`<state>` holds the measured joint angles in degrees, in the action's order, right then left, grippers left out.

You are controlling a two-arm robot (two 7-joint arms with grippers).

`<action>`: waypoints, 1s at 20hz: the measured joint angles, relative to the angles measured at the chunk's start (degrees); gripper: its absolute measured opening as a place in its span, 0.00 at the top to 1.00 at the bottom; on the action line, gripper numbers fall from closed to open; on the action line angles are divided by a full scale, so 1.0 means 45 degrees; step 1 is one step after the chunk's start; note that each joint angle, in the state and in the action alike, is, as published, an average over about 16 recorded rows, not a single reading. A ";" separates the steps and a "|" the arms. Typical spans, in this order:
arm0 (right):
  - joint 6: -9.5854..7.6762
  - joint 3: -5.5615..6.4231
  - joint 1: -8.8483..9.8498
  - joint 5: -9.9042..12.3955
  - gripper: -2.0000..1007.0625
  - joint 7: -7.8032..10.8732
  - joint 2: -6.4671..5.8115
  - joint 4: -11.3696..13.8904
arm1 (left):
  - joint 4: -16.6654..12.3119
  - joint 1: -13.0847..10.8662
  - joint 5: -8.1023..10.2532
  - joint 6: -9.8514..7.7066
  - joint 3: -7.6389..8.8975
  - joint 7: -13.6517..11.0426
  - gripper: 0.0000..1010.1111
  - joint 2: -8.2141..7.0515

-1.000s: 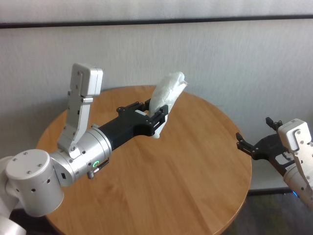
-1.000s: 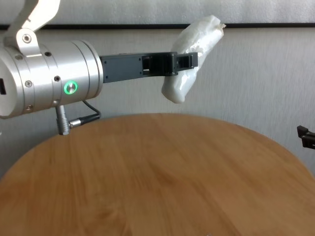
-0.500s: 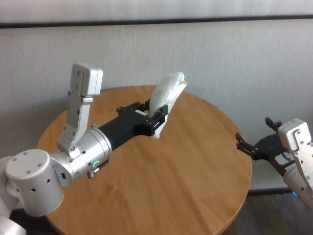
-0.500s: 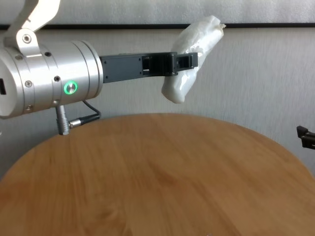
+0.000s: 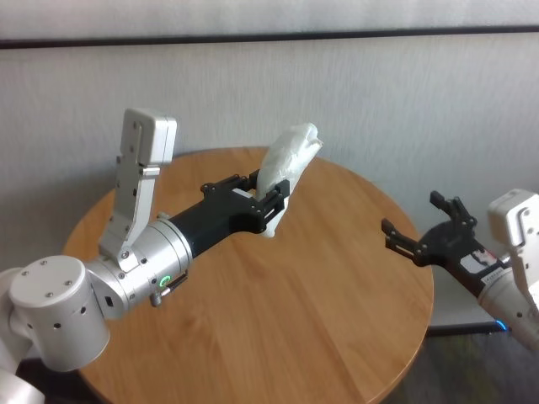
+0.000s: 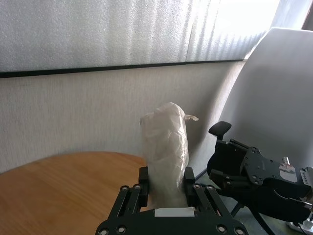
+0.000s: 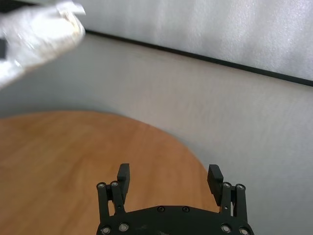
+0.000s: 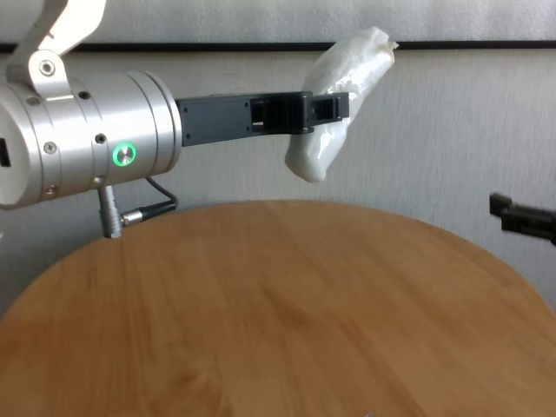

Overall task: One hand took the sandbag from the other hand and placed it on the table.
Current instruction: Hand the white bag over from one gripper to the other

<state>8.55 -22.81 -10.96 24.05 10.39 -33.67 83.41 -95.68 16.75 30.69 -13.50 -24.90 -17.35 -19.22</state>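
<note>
My left gripper (image 5: 268, 195), on the silver wrist with the green light (image 8: 126, 155), is shut on the white sandbag (image 5: 286, 164). It holds the bag tilted upright, well above the far part of the round wooden table (image 5: 320, 286). The bag's pinched tip points right in the left wrist view (image 6: 165, 147). My right gripper (image 5: 413, 215) is open and empty. It hovers at the table's right edge, apart from the bag, jaws turned toward it. The right wrist view shows its spread fingers (image 7: 168, 171) and the bag (image 7: 34, 34) at the upper left.
A grey textured wall (image 5: 404, 101) stands close behind the table. My left arm's white upright link (image 5: 143, 168) rises over the table's left side. The near and middle tabletop (image 8: 278, 295) is bare wood.
My right gripper has moved left and up, from beyond the table's right edge toward the bag. My left gripper and the sandbag have not moved.
</note>
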 joint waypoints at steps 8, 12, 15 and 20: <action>-0.0016 0.0707 -0.0073 0.3073 0.01 0.3146 0.0409 -0.0057 | 0.0006 0.0004 0.0002 0.0000 0.0003 -0.0004 0.56 0.0000; -0.0357 0.0906 -0.0253 0.4564 0.01 0.4630 0.0692 -0.0288 | 0.0007 0.0006 0.0003 0.0000 0.0004 -0.0004 0.56 0.0001; -0.0772 0.0899 -0.0470 0.5422 0.01 0.5485 0.0913 -0.0503 | 0.0008 0.0006 0.0003 0.0000 0.0004 -0.0004 0.56 0.0001; -0.1571 0.0790 -0.0882 0.6671 0.01 0.6512 0.1302 -0.0857 | 0.0008 0.0006 0.0003 0.0000 0.0004 -0.0003 0.56 0.0001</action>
<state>1.48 -19.26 -14.93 54.07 39.69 -27.81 79.55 -95.65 16.78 30.71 -13.50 -24.88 -17.36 -19.22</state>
